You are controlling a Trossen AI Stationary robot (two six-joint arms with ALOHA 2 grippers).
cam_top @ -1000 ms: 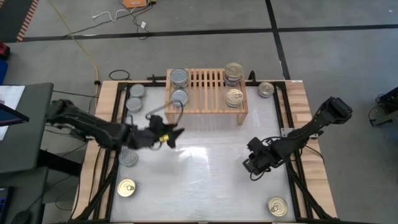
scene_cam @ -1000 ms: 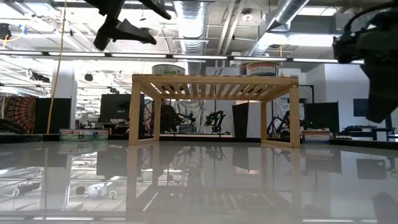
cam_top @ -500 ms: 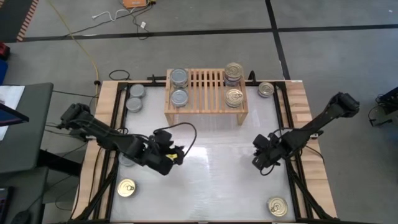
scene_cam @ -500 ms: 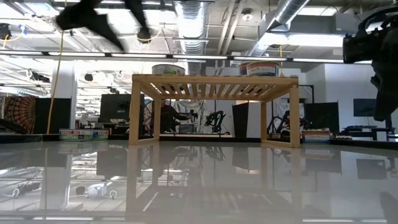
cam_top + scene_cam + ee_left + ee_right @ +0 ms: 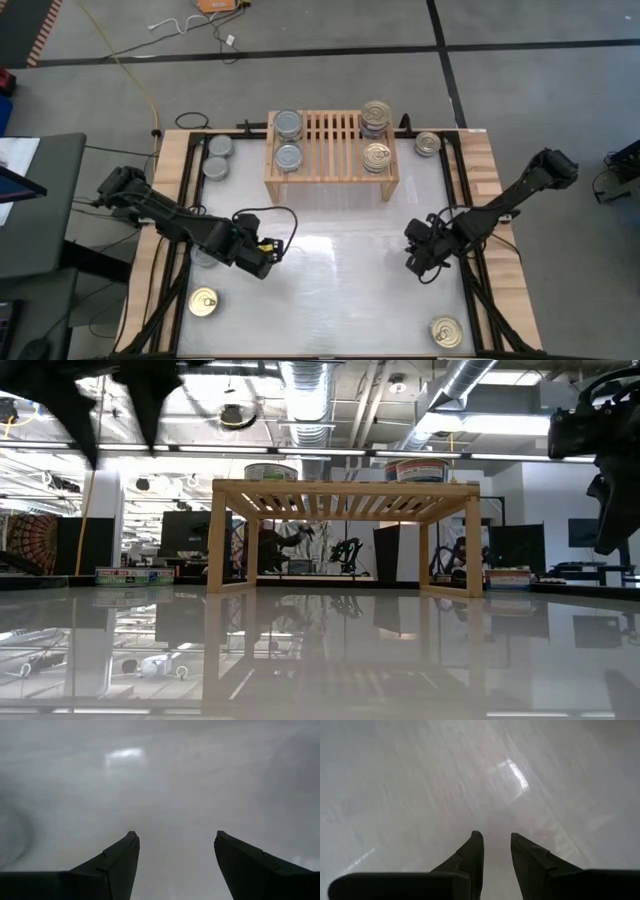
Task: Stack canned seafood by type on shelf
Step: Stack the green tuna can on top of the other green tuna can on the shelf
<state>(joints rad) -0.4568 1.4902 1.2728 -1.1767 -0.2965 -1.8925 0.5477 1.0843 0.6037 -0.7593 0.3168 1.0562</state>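
Silver tin (image 5: 206,256) lies just beside the empty, spread left gripper (image 5: 272,248).

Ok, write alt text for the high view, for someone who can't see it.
Overhead view of a white table with a low slatted wooden shelf at the far edge, holding two silver-topped cans at its left end and gold-topped cans at its right. More cans lie loose around the table, while the left end effector and right end effector hover empty over bare tabletop.

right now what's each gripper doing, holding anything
Left gripper: open, empty, over bare table.
Right gripper: slightly open, holding nothing.
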